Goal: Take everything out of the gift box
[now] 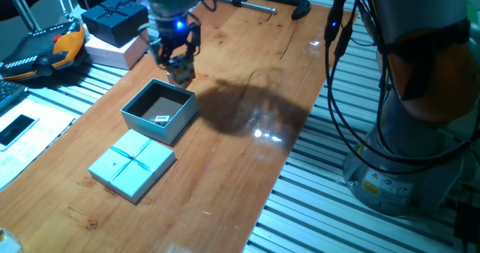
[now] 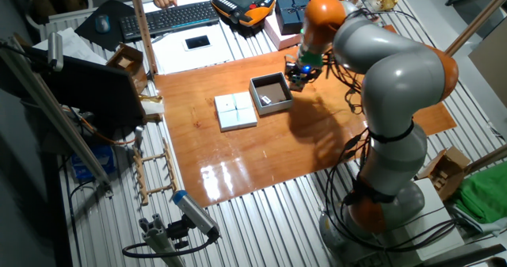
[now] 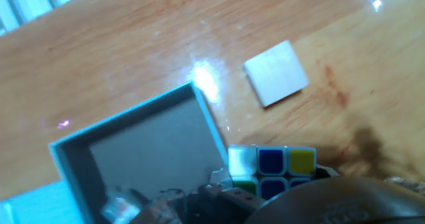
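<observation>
Gripping the puzzle cube squarely, the closed gripper hangs beside the gift box.

The gift box is pale blue outside and brownish inside, and beside it its lid is the same pale blue with a ribbon cross. In the gripper, the puzzle cube shows white, blue, yellow and green squares, and the block is pale tan on the reddish-brown wooden table.

Glossy varnished wood table; matt cardboard gift box; shiny plastic puzzle cube.
</observation>
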Robot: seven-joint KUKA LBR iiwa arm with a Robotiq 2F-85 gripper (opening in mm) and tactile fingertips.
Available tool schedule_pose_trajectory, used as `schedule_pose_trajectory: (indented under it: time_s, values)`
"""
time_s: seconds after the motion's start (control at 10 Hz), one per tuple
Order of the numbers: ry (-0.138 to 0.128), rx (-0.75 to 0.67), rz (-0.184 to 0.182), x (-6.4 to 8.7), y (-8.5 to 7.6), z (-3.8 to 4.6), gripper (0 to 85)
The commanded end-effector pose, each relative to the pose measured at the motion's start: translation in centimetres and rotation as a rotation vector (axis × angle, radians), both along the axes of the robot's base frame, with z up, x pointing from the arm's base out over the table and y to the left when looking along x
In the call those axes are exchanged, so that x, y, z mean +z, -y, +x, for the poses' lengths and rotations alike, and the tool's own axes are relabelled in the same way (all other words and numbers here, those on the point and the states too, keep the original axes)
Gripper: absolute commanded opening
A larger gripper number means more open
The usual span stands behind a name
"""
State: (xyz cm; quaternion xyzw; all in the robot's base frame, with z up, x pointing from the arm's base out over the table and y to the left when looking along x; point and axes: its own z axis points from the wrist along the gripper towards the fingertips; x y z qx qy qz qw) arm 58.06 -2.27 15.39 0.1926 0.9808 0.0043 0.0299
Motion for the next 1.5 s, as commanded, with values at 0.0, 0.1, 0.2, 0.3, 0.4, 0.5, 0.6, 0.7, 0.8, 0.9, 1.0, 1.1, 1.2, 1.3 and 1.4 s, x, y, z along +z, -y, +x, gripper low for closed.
schedule_pose_trajectory:
  time_s: [0.0, 0.1, 0.2, 0.3, 0.4, 0.5, 0.6, 0.7, 0.8, 0.9, 1.0, 1.1, 1.2, 1.3, 1.4]
  values:
    - [-0.002, 0.066, -0.008, 0.0, 0.5, -0.02, 1.0]
    - [-0.004, 0.094, -0.01, -0.2, 1.0, -0.07, 1.0]
    - [-0.006, 0.124, -0.015, -0.5, 1.2, -0.11, 1.0]
    - [-0.007, 0.163, -0.029, -1.0, 1.4, -0.08, 1.0]
    - [-0.005, 0.199, -0.035, -1.5, 1.8, -0.02, 1.0]
    - [0.001, 0.233, -0.039, -2.0, 2.1, 0.06, 1.0]
    - [0.002, 0.258, -0.039, -2.6, 2.3, 0.17, 1.0]
    - [0.008, 0.275, -0.031, -3.3, 2.6, 0.2, 1.0]
    - [0.017, 0.287, -0.018, -4.2, 2.9, 0.17, 1.0]
    - [0.021, 0.296, -0.007, -5.0, 3.0, 0.18, 1.0]
    - [0.027, 0.303, 0.0, -5.6, 3.1, 0.16, 1.0]
    - [0.031, 0.305, -0.001, -6.1, 2.9, 0.13, 1.0]
    - [0.032, 0.309, 0.001, -6.4, 2.8, 0.15, 1.0]
    - [0.032, 0.314, 0.004, -6.8, 2.8, 0.19, 1.0]
    - [0.035, 0.324, 0.003, -7.2, 2.8, 0.23, 1.0]
